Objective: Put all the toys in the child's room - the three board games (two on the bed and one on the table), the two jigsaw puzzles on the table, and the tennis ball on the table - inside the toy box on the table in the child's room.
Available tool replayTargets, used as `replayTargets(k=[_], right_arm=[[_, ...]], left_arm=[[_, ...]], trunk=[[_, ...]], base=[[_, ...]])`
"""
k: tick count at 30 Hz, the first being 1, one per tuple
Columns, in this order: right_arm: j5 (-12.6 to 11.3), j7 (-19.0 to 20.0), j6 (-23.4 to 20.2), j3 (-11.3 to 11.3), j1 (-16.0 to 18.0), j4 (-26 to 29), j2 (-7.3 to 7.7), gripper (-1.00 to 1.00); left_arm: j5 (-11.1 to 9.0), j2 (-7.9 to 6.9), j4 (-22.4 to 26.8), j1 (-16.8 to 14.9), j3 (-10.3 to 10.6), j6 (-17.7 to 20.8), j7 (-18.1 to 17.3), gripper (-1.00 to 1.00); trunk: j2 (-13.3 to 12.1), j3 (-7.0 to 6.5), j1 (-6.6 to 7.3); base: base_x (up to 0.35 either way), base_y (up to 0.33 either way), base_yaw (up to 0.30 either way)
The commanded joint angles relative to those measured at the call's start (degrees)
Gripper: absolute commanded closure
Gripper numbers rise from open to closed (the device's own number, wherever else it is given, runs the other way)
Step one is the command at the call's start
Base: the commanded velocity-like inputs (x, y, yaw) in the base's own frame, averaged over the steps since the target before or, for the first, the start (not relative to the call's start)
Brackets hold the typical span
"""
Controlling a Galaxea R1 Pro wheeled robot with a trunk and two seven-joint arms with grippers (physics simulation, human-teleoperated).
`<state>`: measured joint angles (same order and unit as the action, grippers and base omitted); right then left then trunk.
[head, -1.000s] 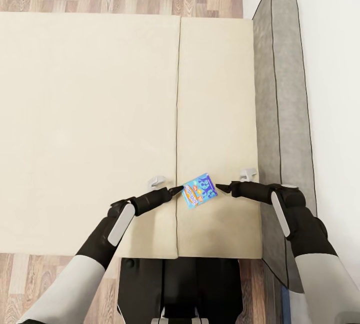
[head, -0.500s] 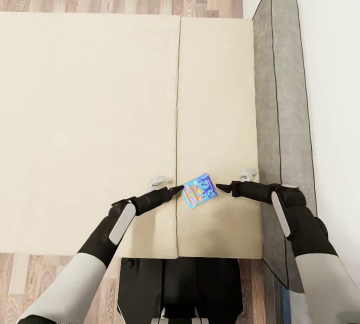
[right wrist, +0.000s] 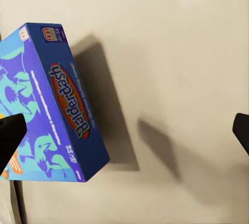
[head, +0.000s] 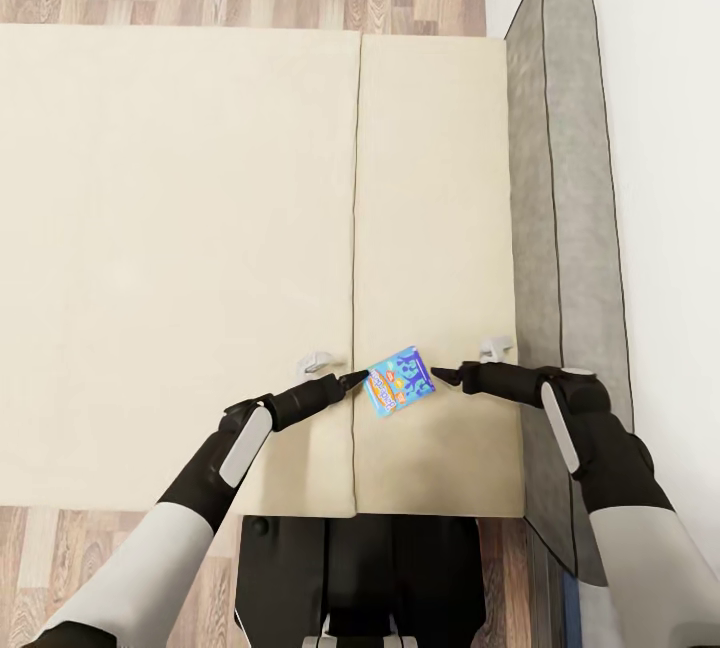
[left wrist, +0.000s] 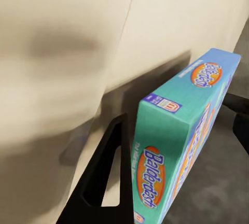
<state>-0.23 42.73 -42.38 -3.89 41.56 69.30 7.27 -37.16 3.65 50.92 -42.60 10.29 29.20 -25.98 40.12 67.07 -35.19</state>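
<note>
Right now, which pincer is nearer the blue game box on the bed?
Left, narrowly. The left pincer has its tip at the blue game box's left edge, apparently touching. The right pincer points at the box's right edge with a thin gap showing.

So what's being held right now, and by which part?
The blue board game, apparently squeezed between the left gripper's fingers, above the bed.

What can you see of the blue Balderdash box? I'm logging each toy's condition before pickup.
The Balderdash box is a small, flat, closed cardboard-looking game box: blue illustrated face, teal edges, orange oval "Balderdash" logos. It sits askew above the beige mattress, casting a shadow, apparently lifted. The left hand grips one edge and the open right hand is near the opposite edge; a dark left finger lies against its side.
</note>
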Motion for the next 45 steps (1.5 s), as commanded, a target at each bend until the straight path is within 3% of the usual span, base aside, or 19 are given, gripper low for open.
replayTargets(k=[1, 36, 45], right_arm=[[0.0, 0.2, -0.4, -0.1, 0.0, 0.0, -0.01, -1.0], [0.0, 0.5, 0.4, 0.5, 0.3, -0.8, -0.23, -1.0], [0.0, 5.9, 4.0, 0.4, 0.6, -2.5, -0.29, -1.0]], left_arm=[[0.7, -0.01, -0.1, 0.0, -0.1, -0.3, 2.8, -1.0], [0.9, -0.8, -0.4, 0.5, -0.1, -0.7, 0.0, -1.0], [1.0, -0.86, -0.4, 0.6, -0.1, -0.7, -0.2, -1.0]], trunk=[[0.0, 0.03, -0.04], [0.0, 0.04, -0.04], [0.0, 0.04, -0.04]], base=[[0.0, 0.0, 0.0], [0.0, 0.0, 0.0], [0.0, 0.0, 0.0]])
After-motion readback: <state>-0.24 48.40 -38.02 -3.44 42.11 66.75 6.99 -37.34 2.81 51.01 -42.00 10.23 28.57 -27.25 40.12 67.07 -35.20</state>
